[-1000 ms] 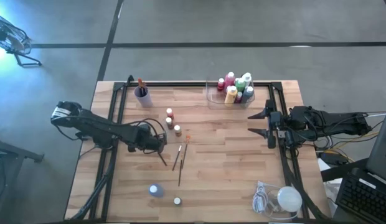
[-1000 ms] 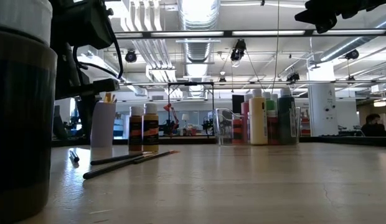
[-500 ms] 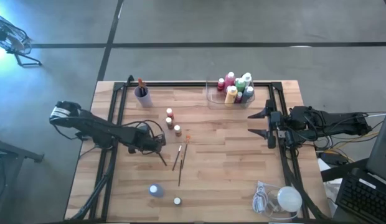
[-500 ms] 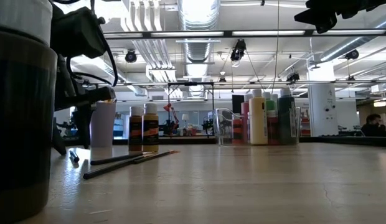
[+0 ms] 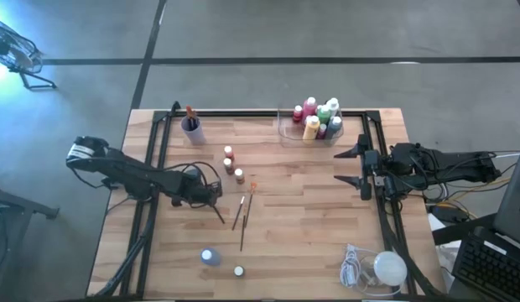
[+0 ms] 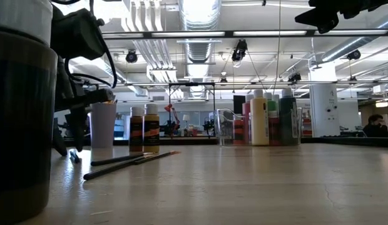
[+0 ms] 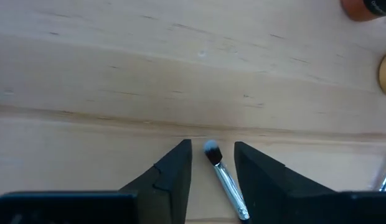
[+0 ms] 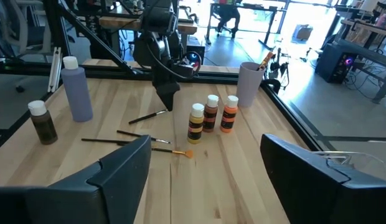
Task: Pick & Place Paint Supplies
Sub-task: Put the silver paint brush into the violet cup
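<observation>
A thin dark paintbrush (image 7: 221, 177) with a pale tip lies flat on the wooden table. My left gripper (image 7: 211, 163) points steeply down over it, open, one finger on each side of the brush's tip end with small gaps showing; it also appears as left gripper (image 5: 215, 201). Two more brushes (image 5: 242, 214) lie just to the right. Three small bottles (image 5: 232, 165) stand beyond them. A purple bottle (image 5: 209, 257) and a brown one (image 5: 239, 271) stand near the front edge. My right gripper (image 5: 358, 168) waits open and raised at the table's right side.
A clear tray (image 5: 287, 132) at the far right holds several bottles. A purple cup (image 5: 191, 127) with brushes stands at the far left. A white lump with a coiled cord (image 5: 382, 268) lies at the near right corner. Black frame rails run along the table's sides.
My left gripper has come down toward the table over the single paintbrush and now stands low around its tip. The brush has stayed where it was.
</observation>
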